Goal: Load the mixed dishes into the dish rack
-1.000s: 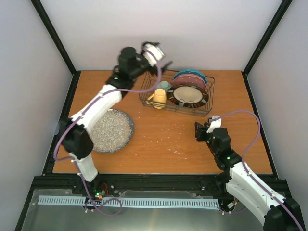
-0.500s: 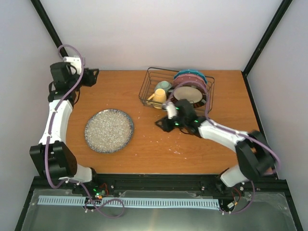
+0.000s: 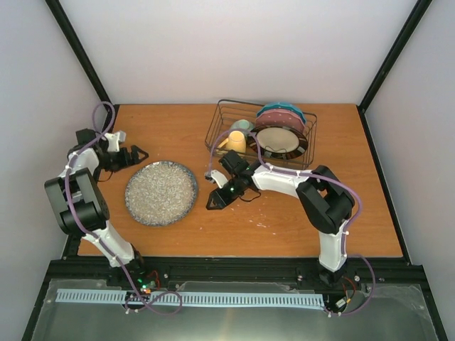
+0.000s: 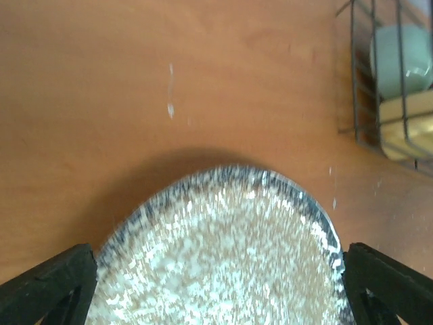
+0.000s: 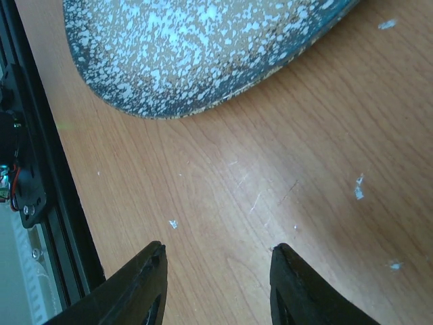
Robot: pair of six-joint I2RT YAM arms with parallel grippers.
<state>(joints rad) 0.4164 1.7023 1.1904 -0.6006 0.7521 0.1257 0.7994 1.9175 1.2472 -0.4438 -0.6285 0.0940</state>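
Probably the grey speckled plate [image 3: 161,192], flat on the table [image 3: 298,206], is best lifted by sliding one finger under its rim and pinching firmly. It lies left of the dish rack [image 3: 210,142], between two empty, open claws: the left gripper [image 3: 136,154] near its far-left edge, the right gripper [image 3: 214,202] just beside its right edge.

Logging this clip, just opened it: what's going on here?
Dishes are being loaded into a wire rack. Two mugs and three plates already stand in it. The speckled plate lies flat on the table, unheld. The left gripper and the right gripper, both open, sit low on either side of it.
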